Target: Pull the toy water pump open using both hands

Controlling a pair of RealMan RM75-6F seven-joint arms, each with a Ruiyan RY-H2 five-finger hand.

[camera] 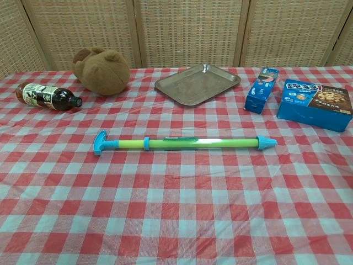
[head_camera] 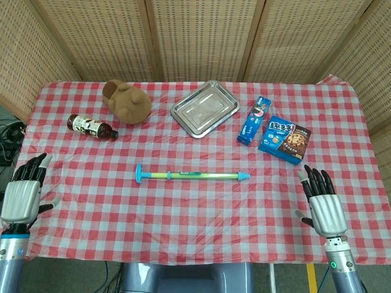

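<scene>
The toy water pump point(head_camera: 192, 176) lies flat mid-table, long axis running left-right, T-handle point(camera: 101, 143) on your left, pointed blue nozzle point(camera: 267, 142) on your right, nothing touching it. Your left hand point(head_camera: 23, 194) sits at the left table edge, fingers spread, holding nothing; your right hand point(head_camera: 320, 203) is the same at the right edge, both well apart from the pump and seen in the head view only. It looks like light, stiff plastic; the smooth tube is probably slippery and could roll on the checked cloth point(camera: 176, 210). Grip the T-handle with the left hand, since the crossbar gives a stop to pull against, and wrap the right around the green barrel point(camera: 220, 143) near the nozzle. Pull straight along the axis; bending may jam the plunger.
</scene>
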